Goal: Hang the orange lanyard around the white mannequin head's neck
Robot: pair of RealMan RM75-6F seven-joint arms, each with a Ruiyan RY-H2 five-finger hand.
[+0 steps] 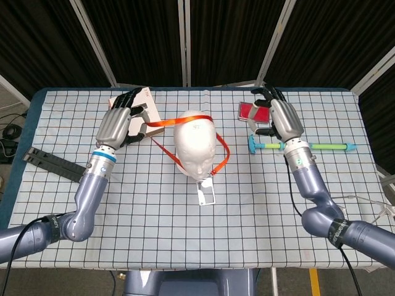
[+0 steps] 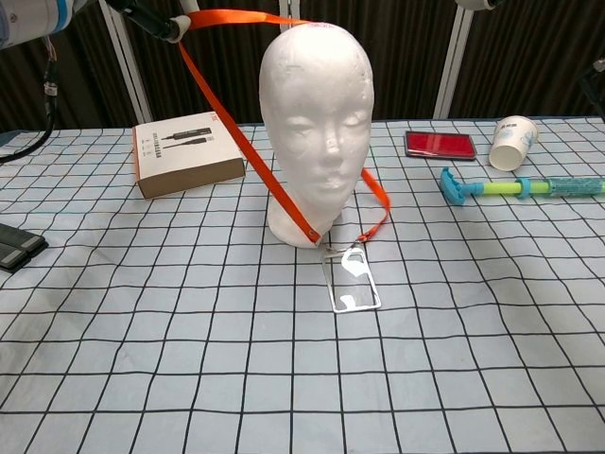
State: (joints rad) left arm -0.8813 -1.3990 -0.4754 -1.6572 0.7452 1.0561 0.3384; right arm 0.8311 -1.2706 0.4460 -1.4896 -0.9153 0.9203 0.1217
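The white mannequin head [image 1: 196,145] stands upright mid-table. The orange lanyard [image 1: 165,123] runs from my left hand [image 1: 118,123] over the crown of the mannequin head [image 2: 317,113]. One strand of the lanyard [image 2: 236,142] slants down across the head's left side. The other strand drops along the far side of the neck. Its clear badge holder [image 2: 352,281] lies on the cloth just in front of the base. My left hand pinches the strap, raised beside the head. My right hand [image 1: 279,118] hovers to the right, fingers apart, holding nothing.
A brown-sided box [image 2: 187,151] lies behind my left hand. A red case [image 2: 440,144], a paper cup [image 2: 513,142] and a blue-green brush [image 1: 302,147] sit at the right. A black folded stand [image 1: 52,163] lies at the left edge.
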